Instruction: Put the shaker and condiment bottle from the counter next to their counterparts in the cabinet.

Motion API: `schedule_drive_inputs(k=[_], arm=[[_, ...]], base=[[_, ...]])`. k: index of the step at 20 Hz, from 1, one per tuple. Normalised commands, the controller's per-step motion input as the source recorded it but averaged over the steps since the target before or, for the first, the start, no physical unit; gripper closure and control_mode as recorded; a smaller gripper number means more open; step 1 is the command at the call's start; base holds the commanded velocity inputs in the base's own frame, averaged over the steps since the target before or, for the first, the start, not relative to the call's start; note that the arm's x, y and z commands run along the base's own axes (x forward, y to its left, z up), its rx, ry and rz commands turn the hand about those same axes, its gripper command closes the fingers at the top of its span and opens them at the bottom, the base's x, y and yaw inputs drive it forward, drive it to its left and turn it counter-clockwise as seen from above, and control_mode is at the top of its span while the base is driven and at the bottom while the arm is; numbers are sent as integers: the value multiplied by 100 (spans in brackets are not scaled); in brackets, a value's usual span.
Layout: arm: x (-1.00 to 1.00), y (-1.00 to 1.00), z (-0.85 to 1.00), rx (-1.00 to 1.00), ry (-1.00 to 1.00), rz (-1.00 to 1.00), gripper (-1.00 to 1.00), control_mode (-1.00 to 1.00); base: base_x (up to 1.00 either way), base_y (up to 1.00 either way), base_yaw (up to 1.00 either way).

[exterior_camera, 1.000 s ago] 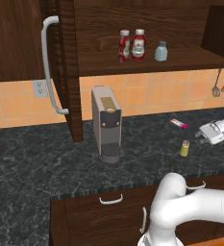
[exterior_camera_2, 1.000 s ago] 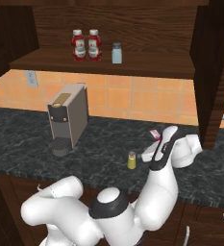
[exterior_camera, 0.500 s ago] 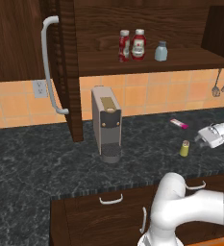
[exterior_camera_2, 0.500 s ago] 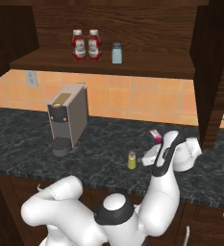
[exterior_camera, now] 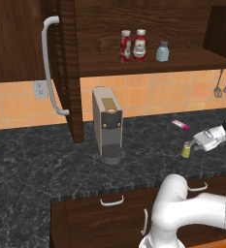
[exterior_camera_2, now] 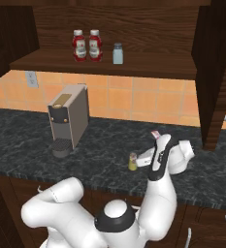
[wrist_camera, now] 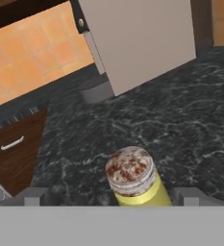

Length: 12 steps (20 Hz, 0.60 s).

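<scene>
the gripper (wrist_camera: pixel 111 198) is standing wide, its two light grey finger tips (wrist_camera: pixel 32 197) flanking the shaker (wrist_camera: pixel 135 178) with a gap on each side, gripping nothing. the shaker is sitting upright on the dark counter (exterior_camera: pixel 46 169), just beside the end of the hand in the left base view (exterior_camera: pixel 186 149) and in the right base view (exterior_camera_2: pixel 132 162), in front of the pink-and-white tube (exterior_camera: pixel 180 125) lying nearer the tiled wall. to its left, well apart, the grey coffee machine (exterior_camera: pixel 107 125) is standing on the counter. up in the cabinet (exterior_camera_2: pixel 109 65), two red bottles (exterior_camera: pixel 133 45) with white caps are standing side by side, touching or nearly so, and the pale blue-grey shaker (exterior_camera: pixel 162 51) is standing just to their right on the same shelf. the cabinet door (exterior_camera: pixel 66 72) is hanging open to the left, its long grey bar handle (exterior_camera: pixel 49 68) facing the camera.
</scene>
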Motion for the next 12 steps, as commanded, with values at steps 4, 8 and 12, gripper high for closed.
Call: schedule_drive_inputs(k=[4,8,12], arm=[[0,10,-2,0,2,-3,-100,-100],[0,0,0,0,1,-1,-100,-100],[0,0,0,0,0,-1,-100,-100]], base=[[0,0,0],[0,0,0],[0,0,0]])
